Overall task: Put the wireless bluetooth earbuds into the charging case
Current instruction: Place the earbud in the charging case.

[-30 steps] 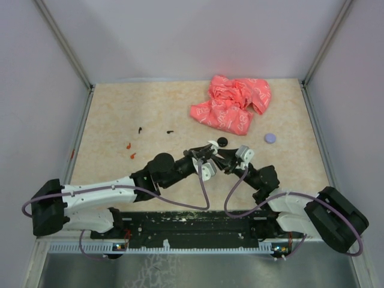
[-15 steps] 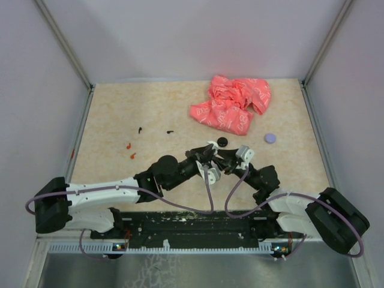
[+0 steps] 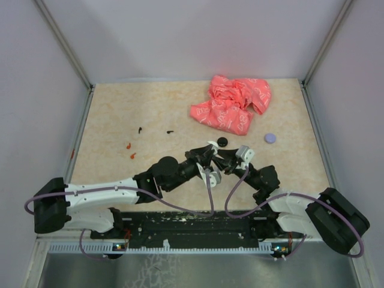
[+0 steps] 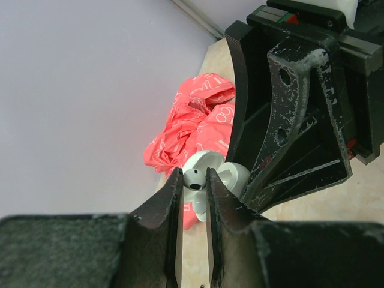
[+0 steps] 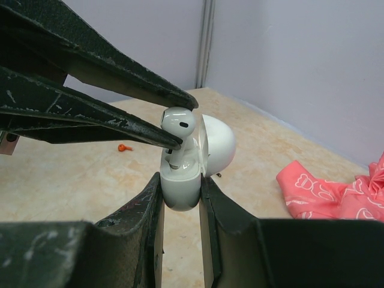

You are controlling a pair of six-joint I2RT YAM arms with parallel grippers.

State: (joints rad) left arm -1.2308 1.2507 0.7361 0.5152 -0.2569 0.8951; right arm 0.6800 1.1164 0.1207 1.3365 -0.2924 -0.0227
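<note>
Left gripper (image 4: pixel 193 182) is pinching a white earbud (image 5: pixel 178 123), stem dipping into the open charging case (image 5: pixel 179 185) the right gripper (image 5: pixel 180 198) is clamping.

Looks like a lab robot test cell: beige marbled tabletop (image 3: pixel 120 108) boxed in by plain pale panel walls (image 3: pixel 192 36) on metal corner posts (image 3: pixel 64 43). Cabled left arm (image 3: pixel 102 195) and right arm (image 3: pixel 288 204) are bolted to a black base rail (image 3: pixel 192 227).
</note>
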